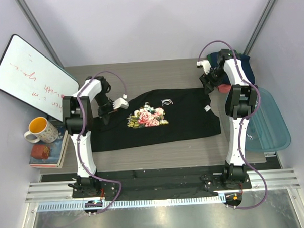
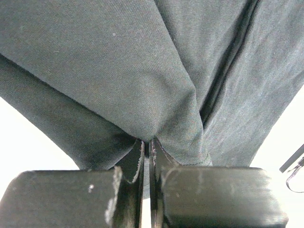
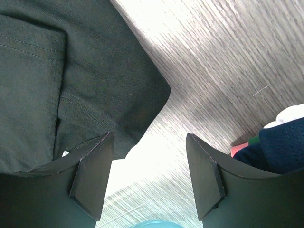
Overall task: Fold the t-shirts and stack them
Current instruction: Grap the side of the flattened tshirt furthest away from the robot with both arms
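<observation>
A black t-shirt (image 1: 182, 120) with a pink rose print lies spread across the table middle. My left gripper (image 1: 107, 110) is shut on a pinch of its cloth at the left edge; the left wrist view shows the dark fabric (image 2: 142, 76) bunched into the closed jaws. My right gripper (image 1: 207, 84) is open and empty above the shirt's far right corner (image 3: 142, 95), bare table between the fingers. A pile of navy, coral-red and green tees (image 1: 240, 64) sits at the far right behind the right arm; it also shows in the right wrist view (image 3: 280, 142).
A translucent blue plastic tub (image 1: 271, 124) lies at the right table edge. A whiteboard (image 1: 32, 79) leans at the far left. A yellow-lined mug (image 1: 39, 130) stands by a stack of books (image 1: 48, 154) on the left. The wood-grain table (image 1: 155, 73) shows behind the shirt.
</observation>
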Tool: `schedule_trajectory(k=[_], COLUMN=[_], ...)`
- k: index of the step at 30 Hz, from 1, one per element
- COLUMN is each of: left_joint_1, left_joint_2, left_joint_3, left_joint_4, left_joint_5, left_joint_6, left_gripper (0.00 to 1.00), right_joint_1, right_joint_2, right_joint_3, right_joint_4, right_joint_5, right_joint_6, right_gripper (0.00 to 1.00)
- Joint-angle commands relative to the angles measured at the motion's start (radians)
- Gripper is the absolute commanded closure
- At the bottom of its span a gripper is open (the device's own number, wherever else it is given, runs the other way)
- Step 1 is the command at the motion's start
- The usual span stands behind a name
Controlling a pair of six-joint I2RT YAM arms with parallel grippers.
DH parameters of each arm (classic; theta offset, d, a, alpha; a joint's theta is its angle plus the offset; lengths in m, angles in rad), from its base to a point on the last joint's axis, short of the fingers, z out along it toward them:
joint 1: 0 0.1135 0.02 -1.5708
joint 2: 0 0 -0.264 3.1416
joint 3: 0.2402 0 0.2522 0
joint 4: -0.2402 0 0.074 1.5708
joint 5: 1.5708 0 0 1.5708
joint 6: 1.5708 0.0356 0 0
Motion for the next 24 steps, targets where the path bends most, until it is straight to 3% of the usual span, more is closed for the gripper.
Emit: schedule_trajectory(k=[1, 6, 14, 16, 18, 19, 21, 24], left_joint_1=[0.004, 0.004, 0.002, 0.002, 0.002, 0.002, 0.002, 0.005], left_joint_2=[-0.029, -0.046, 0.0, -0.006, -0.012, -0.014, -0.014, -0.015], left_joint_3=[0.05, 0.125, 0.378, 0.374, 0.358, 0.348, 0.335, 0.279], left_joint_4=[-0.118, -0.058, -0.127, -0.127, -0.123, -0.124, -0.124, -0.117], left_joint_5=[0.013, -0.045, -0.074, -0.092, -0.102, -0.102, -0.102, -0.128], left_joint_6=[-0.029, -0.062, -0.092, -0.076, -0.065, -0.057, -0.059, -0.06], left_gripper=[1.0, 1.0, 0.77, 0.79, 0.96, 1.0, 1.0, 0.84], right_joint_1=[0.007, 0.009, 0.013, 0.013, 0.013, 0.015, 0.015, 0.015], right_joint_2=[-0.039, -0.039, -0.039, -0.039, -0.038, -0.038, -0.039, -0.044], right_joint_3=[0.039, 0.035, 0.044, 0.044, 0.046, 0.046, 0.044, 0.04], right_joint_4=[0.009, 0.009, 0.011, 0.011, 0.011, 0.011, 0.011, 0.009], right_joint_5=[-0.006, 0.0, -0.001, -0.003, -0.004, -0.006, -0.006, -0.007], right_joint_6=[-0.003, -0.004, -0.005, -0.004, -0.004, -0.004, -0.003, -0.004], right_gripper=[0.33, 0.33, 0.32, 0.32, 0.32, 0.33, 0.33, 0.33])
